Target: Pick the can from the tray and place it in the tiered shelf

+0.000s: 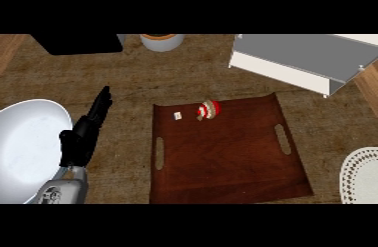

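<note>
On the brown tray (221, 156), up near its far edge, sits the can (209, 110), red and white, looking tipped on its side with 1 end facing us, and a small pale tag (179, 115) lies just beside it on the tray floor. Whatever is printed on can or tag is too small to read, so no brand to call. Off to the far right stands the tiered shelf (303, 61), white frame, grey top tier, well apart from the tray, and the can is plainly not in it. Over at the left, the left hand (87, 131) hangs above the counter (111, 76) beside a big white bowl (26, 141), fingers straight and pointing away, holding nothing; that pose reads as resting rather than working. No right hand shows anywhere in view, so its state is unknown. By position, the shelf sits on the right-hand side, which would favour that arm for the carry. A lacy white mat (362, 176) peeks in at lower right, and a pale pot (162, 41) waits at the back.
</note>
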Controlling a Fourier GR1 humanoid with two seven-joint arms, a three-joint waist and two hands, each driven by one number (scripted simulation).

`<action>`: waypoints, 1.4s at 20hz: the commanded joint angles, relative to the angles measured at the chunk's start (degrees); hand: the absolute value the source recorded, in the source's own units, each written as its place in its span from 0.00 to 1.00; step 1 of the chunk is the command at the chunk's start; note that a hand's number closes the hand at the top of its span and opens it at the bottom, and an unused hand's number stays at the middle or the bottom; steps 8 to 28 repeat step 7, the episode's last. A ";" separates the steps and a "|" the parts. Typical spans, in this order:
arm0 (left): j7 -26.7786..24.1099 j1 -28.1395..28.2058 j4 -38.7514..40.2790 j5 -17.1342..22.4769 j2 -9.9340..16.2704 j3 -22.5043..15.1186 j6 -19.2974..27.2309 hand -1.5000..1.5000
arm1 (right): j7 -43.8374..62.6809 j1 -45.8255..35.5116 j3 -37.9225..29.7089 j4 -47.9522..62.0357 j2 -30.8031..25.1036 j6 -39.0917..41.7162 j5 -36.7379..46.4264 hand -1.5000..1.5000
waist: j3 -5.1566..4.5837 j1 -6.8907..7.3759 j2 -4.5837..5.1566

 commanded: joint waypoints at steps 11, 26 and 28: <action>1.22 -0.99 0.22 -0.39 -0.74 0.13 1.15 0.50 | 5.09 16.33 -7.41 -32.45 -0.15 28.50 -13.10 0.00 | 0.01 -1.42 -0.12; 1.22 -0.99 0.22 -0.39 -0.74 0.13 1.15 0.50 | 5.09 16.33 -7.41 -32.45 -0.15 28.50 -13.10 0.00 | 0.01 -1.42 -0.12; 1.22 -0.99 0.22 -0.39 -0.74 0.13 1.15 0.50 | 5.09 16.33 -7.41 -32.45 -0.15 28.50 -13.10 0.00 | 0.01 -1.42 -0.12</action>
